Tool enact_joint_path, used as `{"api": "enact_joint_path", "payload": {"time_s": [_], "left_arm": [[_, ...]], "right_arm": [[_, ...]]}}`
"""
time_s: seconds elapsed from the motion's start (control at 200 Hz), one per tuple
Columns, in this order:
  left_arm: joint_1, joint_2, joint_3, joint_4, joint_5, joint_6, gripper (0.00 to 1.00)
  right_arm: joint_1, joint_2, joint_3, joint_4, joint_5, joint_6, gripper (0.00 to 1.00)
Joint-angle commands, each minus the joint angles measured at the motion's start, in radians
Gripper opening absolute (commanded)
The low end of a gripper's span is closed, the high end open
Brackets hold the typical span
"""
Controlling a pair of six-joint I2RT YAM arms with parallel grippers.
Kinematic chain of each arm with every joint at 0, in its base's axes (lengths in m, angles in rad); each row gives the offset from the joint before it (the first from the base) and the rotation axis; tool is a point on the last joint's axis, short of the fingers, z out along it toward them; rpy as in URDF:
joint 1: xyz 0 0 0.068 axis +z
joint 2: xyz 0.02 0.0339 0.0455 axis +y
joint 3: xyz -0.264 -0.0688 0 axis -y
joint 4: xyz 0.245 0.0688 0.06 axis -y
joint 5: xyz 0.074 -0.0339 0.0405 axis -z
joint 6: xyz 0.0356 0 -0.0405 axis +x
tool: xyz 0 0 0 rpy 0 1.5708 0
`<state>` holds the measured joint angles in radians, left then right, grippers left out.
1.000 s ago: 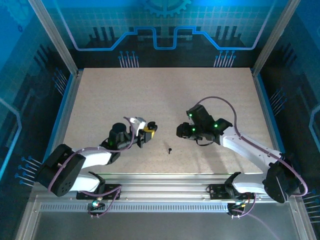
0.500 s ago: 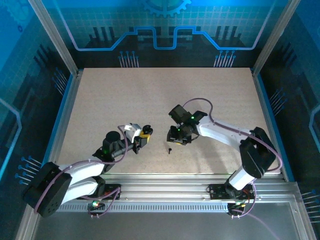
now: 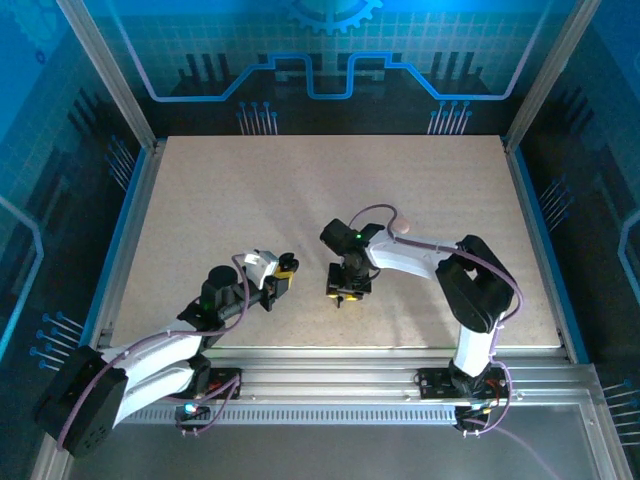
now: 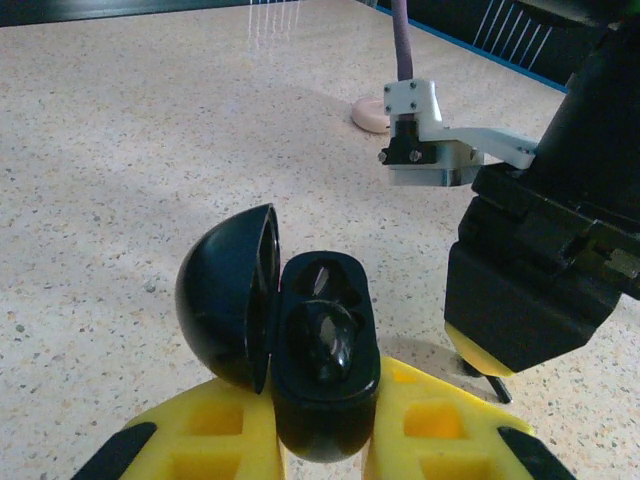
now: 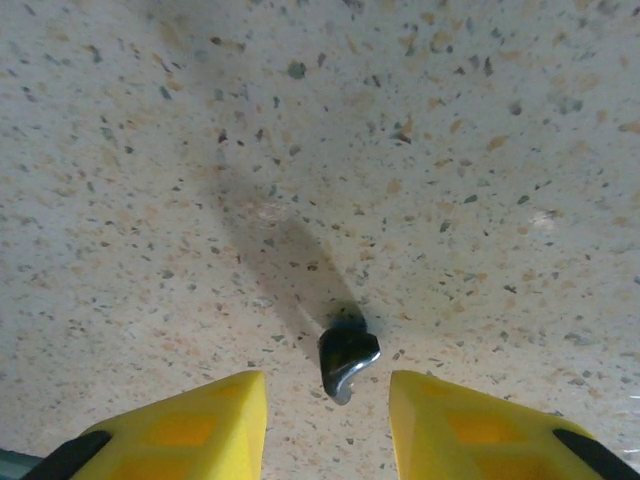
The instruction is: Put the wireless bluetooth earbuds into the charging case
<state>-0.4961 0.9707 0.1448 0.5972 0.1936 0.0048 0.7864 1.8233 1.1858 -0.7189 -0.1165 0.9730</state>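
My left gripper (image 4: 325,445) is shut on the charging case (image 4: 328,400), a small black case held between the yellow fingers (image 4: 200,440) with its lid (image 4: 225,295) swung open to the left. One glossy black earbud (image 4: 330,340) sits in the case's nearer socket. The other earbud (image 5: 347,358) lies on the table, bud up and stem toward me. My right gripper (image 5: 328,420) hangs open just above it, a yellow fingertip (image 5: 200,425) on each side and neither touching. In the top view the right gripper (image 3: 341,290) is close to the right of the left gripper (image 3: 280,275).
A small pink round pad (image 4: 370,115) lies on the speckled table behind the right gripper, next to its purple cable (image 4: 402,40). The right gripper's black body (image 4: 540,290) stands close to the case's right side. Blue-edged walls (image 3: 130,220) border the table.
The right arm has swung left and toward the near edge, coming down over the loose earbud. The left arm has drawn back a little toward the near left, still holding the case.
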Motion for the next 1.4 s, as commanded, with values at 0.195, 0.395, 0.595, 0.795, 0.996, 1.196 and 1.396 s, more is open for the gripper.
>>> {"api": "enact_joint_path", "payload": {"time_s": [0.195, 0.395, 0.595, 0.795, 0.996, 1.196, 1.396], "left_arm": [[-0.007, -0.007, 0.002, -0.009, -0.01, 0.027, 0.07], [-0.007, -0.006, 0.012, -0.019, -0.01, 0.031, 0.07], [-0.007, -0.009, 0.03, -0.041, -0.006, 0.04, 0.07], [-0.007, 0.006, 0.041, -0.04, -0.001, 0.037, 0.07], [-0.007, 0.006, 0.047, -0.051, -0.005, 0.037, 0.07], [-0.007, 0.011, 0.055, -0.059, -0.004, 0.038, 0.07], [-0.007, 0.013, 0.059, -0.063, -0.001, 0.038, 0.07]], "right_arm": [[0.015, 0.06, 0.034, -0.04, -0.01, -0.006, 0.37], [0.015, 0.073, 0.019, -0.027, -0.008, -0.008, 0.33], [0.016, 0.055, -0.028, 0.002, -0.008, 0.006, 0.31], [0.017, 0.036, -0.054, 0.025, 0.0, 0.013, 0.3], [0.016, 0.018, -0.066, 0.033, 0.005, 0.011, 0.29], [0.015, 0.001, -0.085, 0.05, 0.008, 0.018, 0.29], [0.011, -0.018, -0.103, 0.063, 0.008, 0.022, 0.28]]}}
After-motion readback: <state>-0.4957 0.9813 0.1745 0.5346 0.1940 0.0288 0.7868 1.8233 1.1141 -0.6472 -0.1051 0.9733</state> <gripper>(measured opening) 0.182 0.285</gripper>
